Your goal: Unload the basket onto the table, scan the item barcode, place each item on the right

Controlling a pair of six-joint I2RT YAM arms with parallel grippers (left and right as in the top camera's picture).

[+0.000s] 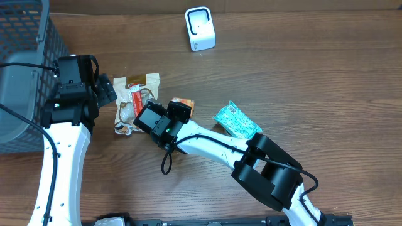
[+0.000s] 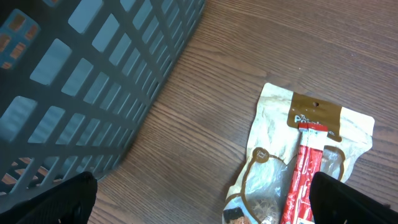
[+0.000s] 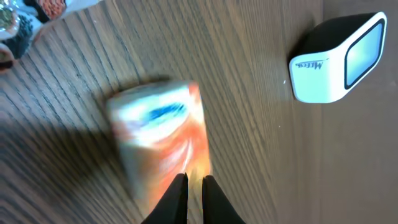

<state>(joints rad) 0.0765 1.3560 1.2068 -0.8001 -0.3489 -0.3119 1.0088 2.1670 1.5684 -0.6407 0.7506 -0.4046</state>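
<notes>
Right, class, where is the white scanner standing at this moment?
In the overhead view the white scanner stands alone at the top centre, beyond the orange packet and right of the basket.

Table [image 1: 301,75] of brown wood grain, smooth and matt, basket [image 1: 38,31] of grey plastic lattice, scanner [image 1: 200,28] of glossy white plastic, cream pouch [image 1: 135,100] of matt film with a shiny clear window, teal packet [image 1: 237,122] glossy and crinkled, orange packet [image 3: 161,137] shiny, blurred.

Blurred orange packet [image 3: 163,134] by nearly closed hand [image 3: 194,186], white scanner [image 3: 339,59] upper right, wooden table [image 3: 267,155]
</notes>
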